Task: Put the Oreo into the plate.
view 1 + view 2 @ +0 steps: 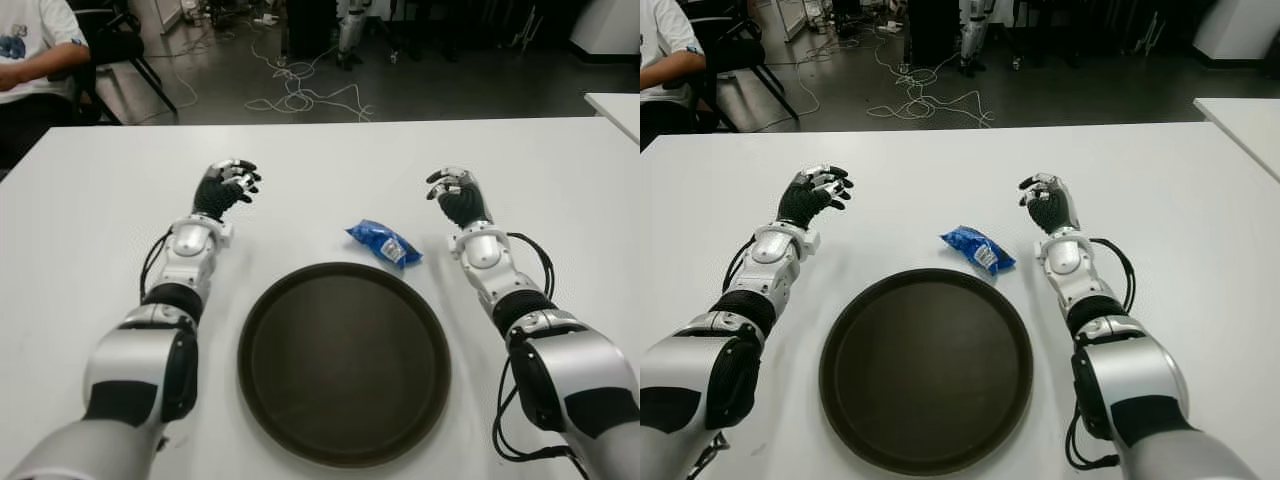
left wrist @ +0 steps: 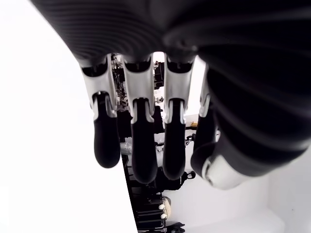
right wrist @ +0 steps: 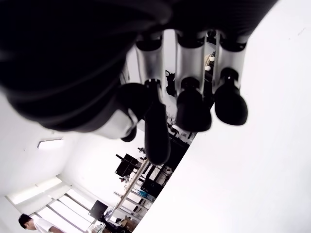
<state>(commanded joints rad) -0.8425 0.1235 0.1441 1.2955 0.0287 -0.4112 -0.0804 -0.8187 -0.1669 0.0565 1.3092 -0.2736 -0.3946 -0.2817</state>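
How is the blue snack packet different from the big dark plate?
The Oreo packet is bright blue and crinkly; the plate is dark brown and smooth. The packet is small and oblong; the plate is far larger and round. The packet lies just beyond the plate's far rim, not in it. Both sit on the white table, and neither hand touches them.

Two head eyes down on one shared table [image 1: 90, 200]; wrist cameras close under fingers [image 2: 138, 145].
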